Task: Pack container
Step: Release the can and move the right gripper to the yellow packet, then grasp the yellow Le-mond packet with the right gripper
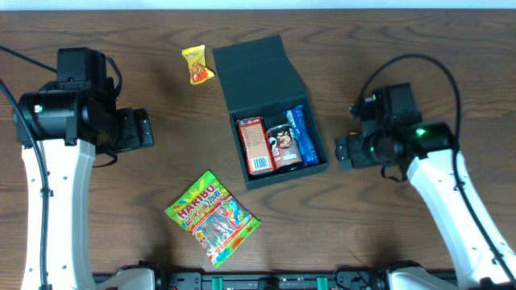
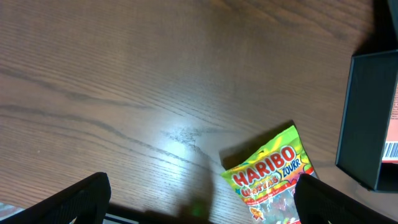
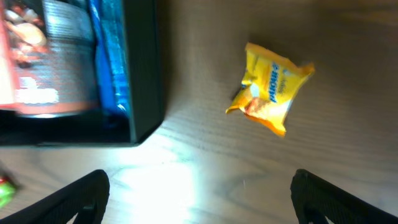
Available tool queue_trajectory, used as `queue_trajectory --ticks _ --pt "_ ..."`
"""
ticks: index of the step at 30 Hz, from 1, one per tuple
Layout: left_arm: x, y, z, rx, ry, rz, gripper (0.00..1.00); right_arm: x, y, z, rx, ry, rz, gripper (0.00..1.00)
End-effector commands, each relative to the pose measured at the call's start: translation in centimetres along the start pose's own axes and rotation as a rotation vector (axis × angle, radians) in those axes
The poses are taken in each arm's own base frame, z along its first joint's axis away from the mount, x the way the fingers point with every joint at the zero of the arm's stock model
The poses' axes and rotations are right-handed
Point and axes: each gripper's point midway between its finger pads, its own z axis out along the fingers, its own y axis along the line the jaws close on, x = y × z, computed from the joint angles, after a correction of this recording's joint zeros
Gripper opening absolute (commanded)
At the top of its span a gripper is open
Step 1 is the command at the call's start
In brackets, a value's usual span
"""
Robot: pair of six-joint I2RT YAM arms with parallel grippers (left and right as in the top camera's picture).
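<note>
The dark green container stands open at the table's middle, its lid folded back. Inside lie a red carton, a brown can and a blue packet. My right gripper hovers open just right of the container, nothing between its fingers. The right wrist view shows the container wall, the blue packet and a yellow snack. My left gripper is open and empty at the left, over bare wood.
A Haribo bag lies in front of the container, also seen in the left wrist view as the Haribo bag beside the container wall. A yellow snack lies left of the lid.
</note>
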Motion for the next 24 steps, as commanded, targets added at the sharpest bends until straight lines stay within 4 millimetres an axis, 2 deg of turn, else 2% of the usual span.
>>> queue_trajectory --ticks 1,5,10,17,24 --pt "0.0 0.2 0.0 -0.007 -0.001 -0.019 0.95 1.6 -0.4 2.2 0.003 0.01 -0.039 0.94" --pt "0.0 0.2 0.0 -0.007 -0.001 -0.019 0.95 2.1 -2.4 3.7 0.116 -0.011 0.065 0.95" --pt "0.0 0.2 0.0 -0.007 -0.001 -0.019 0.95 1.5 -5.0 3.7 0.259 -0.056 0.088 0.93" --pt "0.0 0.2 0.0 -0.007 -0.001 -0.019 0.95 1.0 -7.1 3.8 0.27 -0.078 0.165 0.97" --pt "0.0 0.2 0.0 -0.007 -0.001 -0.019 0.95 0.7 -7.6 5.6 0.155 -0.075 0.243 0.93"
